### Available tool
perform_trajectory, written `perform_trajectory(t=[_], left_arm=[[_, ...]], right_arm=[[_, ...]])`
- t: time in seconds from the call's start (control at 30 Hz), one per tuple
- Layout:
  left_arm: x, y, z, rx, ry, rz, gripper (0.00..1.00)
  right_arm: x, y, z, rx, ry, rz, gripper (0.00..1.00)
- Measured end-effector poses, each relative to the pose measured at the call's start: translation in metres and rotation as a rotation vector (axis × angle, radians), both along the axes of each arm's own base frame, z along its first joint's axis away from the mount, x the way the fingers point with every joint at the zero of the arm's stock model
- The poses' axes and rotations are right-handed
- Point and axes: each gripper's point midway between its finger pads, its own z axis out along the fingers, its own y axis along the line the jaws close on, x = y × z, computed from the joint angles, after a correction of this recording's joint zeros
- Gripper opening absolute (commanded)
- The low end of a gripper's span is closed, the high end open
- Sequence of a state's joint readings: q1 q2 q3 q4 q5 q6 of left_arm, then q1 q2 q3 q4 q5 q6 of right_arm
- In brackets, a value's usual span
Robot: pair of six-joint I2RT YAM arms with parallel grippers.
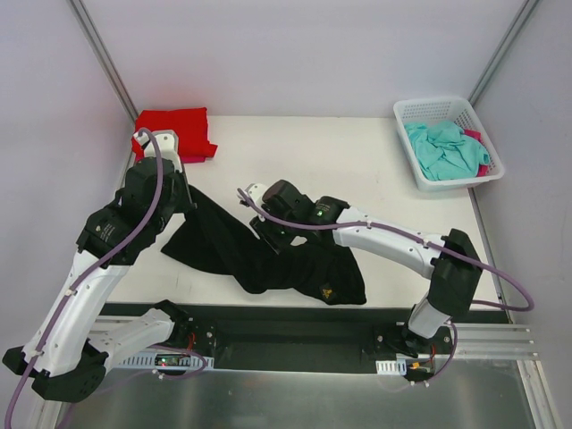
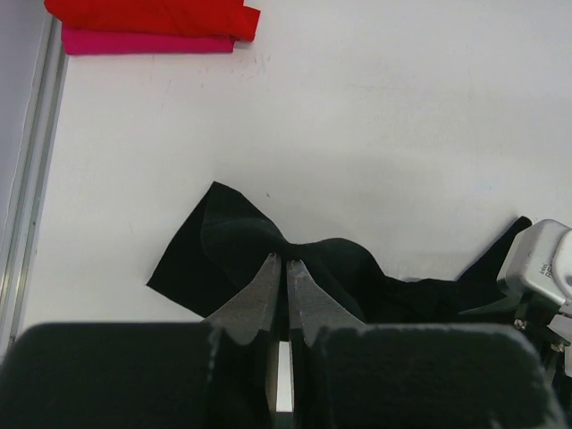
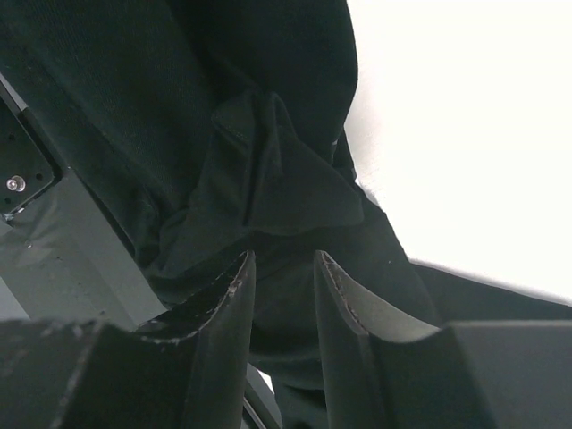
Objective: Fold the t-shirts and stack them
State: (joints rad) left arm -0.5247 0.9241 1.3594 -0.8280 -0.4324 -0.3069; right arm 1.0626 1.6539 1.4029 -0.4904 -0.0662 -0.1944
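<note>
Five tees show, two of them pink. One black tee [image 1: 259,255] lies crumpled mid-table [image 1: 357,161], its long axis running from the far left to the near right, with the broader end near right. One red tee [image 1: 174,125] lies folded at the far left corner, on top of one folded pink tee [image 2: 134,41]. One teal tee [image 1: 445,150] is heaped in the single basket [image 1: 435,105] at the far right. Two grippers meet the black tee. Left gripper [image 2: 284,261]: fingers pressed together, pinching its far-left end, where the cloth bunches like a bow. Right gripper [image 3: 282,257]: fingers partly apart at the tee's middle, with cloth bunched at their tips. Whether it clamps the cloth cannot be told.
</note>
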Motion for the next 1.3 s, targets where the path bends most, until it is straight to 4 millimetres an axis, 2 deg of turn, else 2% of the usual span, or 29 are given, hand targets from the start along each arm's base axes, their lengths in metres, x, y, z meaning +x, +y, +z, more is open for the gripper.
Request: perform_trajectory(t=[0.13,0.33,0.8,1.3], left_arm=[[0.001,0.0,-0.001,0.002,0.004,0.0,0.0],[0.002,0.002,-0.001,0.011,0.0,0.014,0.0],[0.005,0.001,-0.004,0.022,0.014,0.019,0.0],[0.005,0.001,-0.005,0.022,0.015,0.02,0.0]], right_arm=[[0.0,0.002,0.0,0.003,0.006,0.005,0.35],[0.006,0.021,-0.004,0.02,0.025,0.018,0.36],[0.004,0.019,-0.008,0.013,0.039,0.02,0.38],[0.001,0.019,-0.003,0.025,0.045,0.026,0.38]])
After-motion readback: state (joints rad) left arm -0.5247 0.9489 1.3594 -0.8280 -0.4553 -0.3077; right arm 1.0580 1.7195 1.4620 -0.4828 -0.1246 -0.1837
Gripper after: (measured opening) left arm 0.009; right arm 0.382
